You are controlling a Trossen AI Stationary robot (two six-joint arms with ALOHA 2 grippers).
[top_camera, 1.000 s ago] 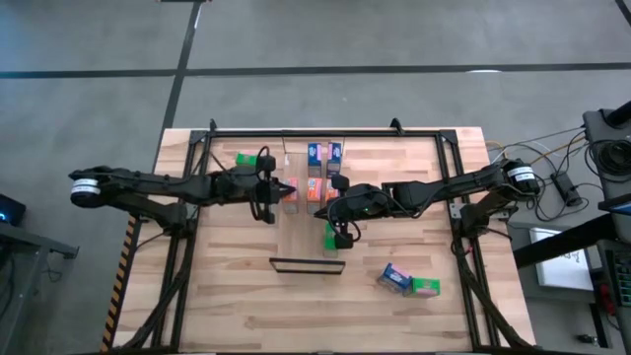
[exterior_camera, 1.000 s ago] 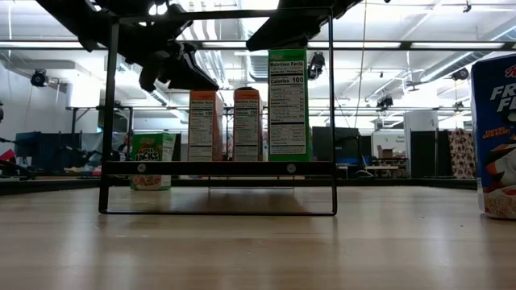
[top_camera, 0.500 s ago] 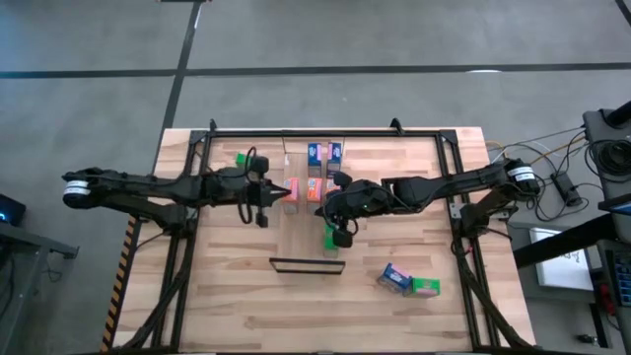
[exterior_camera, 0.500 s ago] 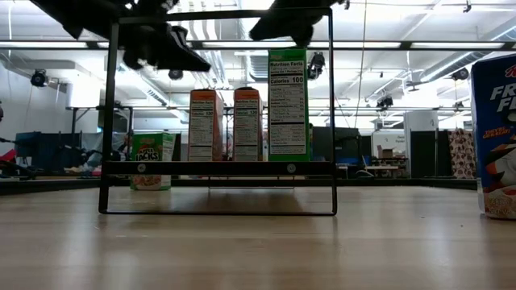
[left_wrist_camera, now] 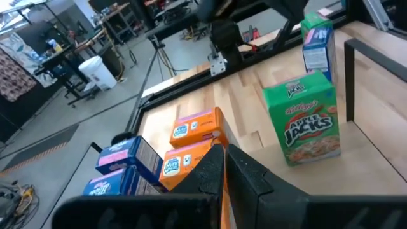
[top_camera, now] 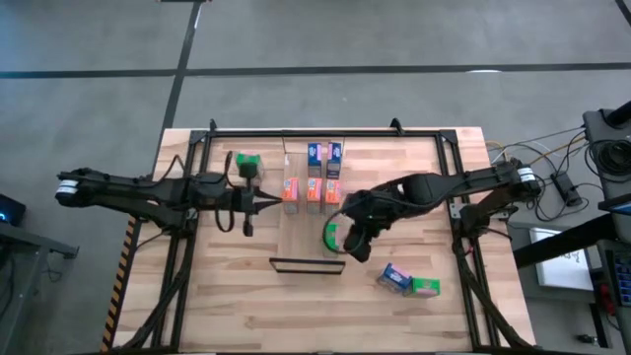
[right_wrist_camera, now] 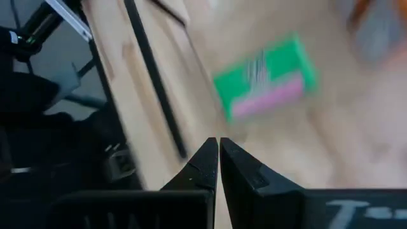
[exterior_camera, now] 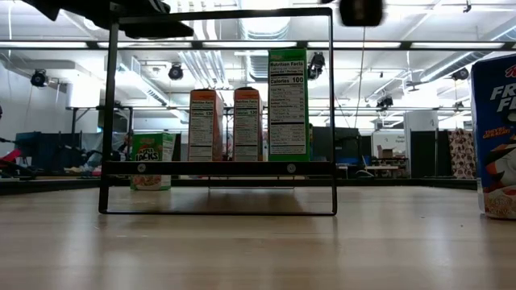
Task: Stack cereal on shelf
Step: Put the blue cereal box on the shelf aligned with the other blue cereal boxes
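Left gripper [top_camera: 268, 202], fingers pressed together and holding nothing, is hovering just beside the three orange Honey Smacks boxes [top_camera: 302, 189] standing on the light wood shelf [top_camera: 296, 237]; a green Apple Jacks box [top_camera: 247, 163] is standing on the tabletop behind it. Right gripper [top_camera: 353, 251], likewise closed and empty, is hanging beside the upright green box [top_camera: 332, 237] on the shelf, with a blue box [top_camera: 395, 279] and another green box [top_camera: 426, 287] standing on the table near it.

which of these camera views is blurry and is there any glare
Right wrist view: motion-smeared, the green box soft-edged, though the right gripper fingers stay crisp. Left wrist view: sharp on the Apple Jacks box. Low view: bright ceiling lights wash out the background. High view: even, no glare.
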